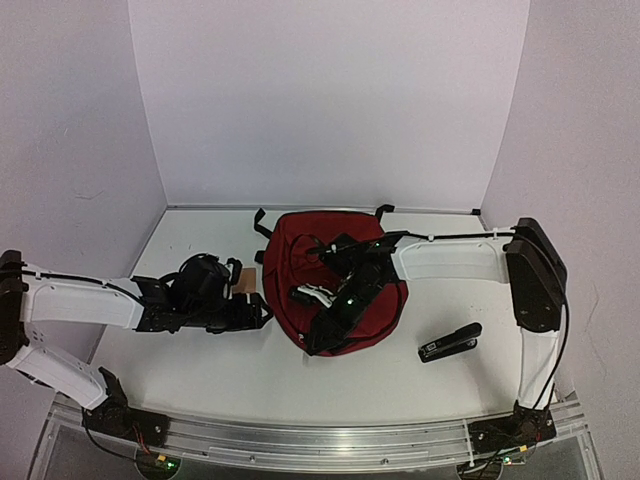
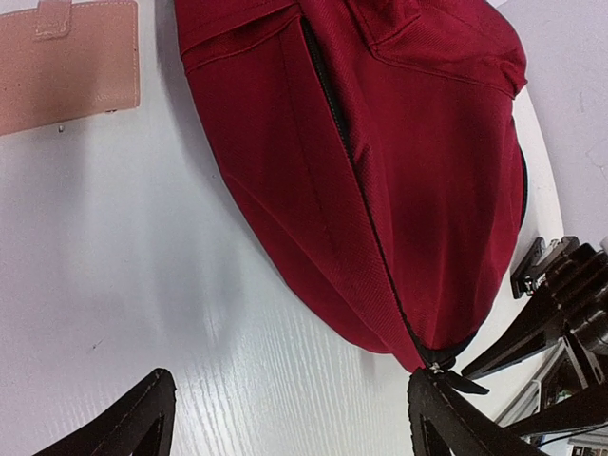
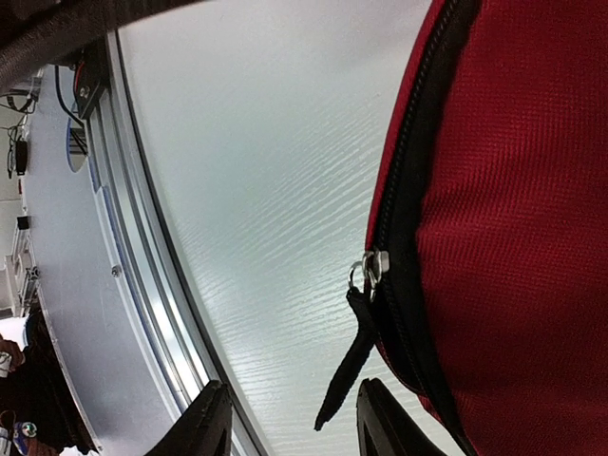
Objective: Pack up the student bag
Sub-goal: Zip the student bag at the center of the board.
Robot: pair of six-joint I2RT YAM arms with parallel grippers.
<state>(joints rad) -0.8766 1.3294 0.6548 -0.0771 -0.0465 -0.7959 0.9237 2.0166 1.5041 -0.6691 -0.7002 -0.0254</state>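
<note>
The student bag, dark red with black zippers, lies in the middle of the table, and its black straps trail at the back. My right gripper hangs over its near left edge. In the right wrist view the bag fills the right side. A black zipper pull dangles from a metal slider. Its tip lies between the fingers of my right gripper, which stand apart without touching it. My left gripper is wide open on the table beside the bag, its right finger close to the zipper end.
A pink wallet lies flat left of the bag, seen also from above behind my left wrist. A black stapler rests on the table right of the bag. The metal rail marks the table's near edge.
</note>
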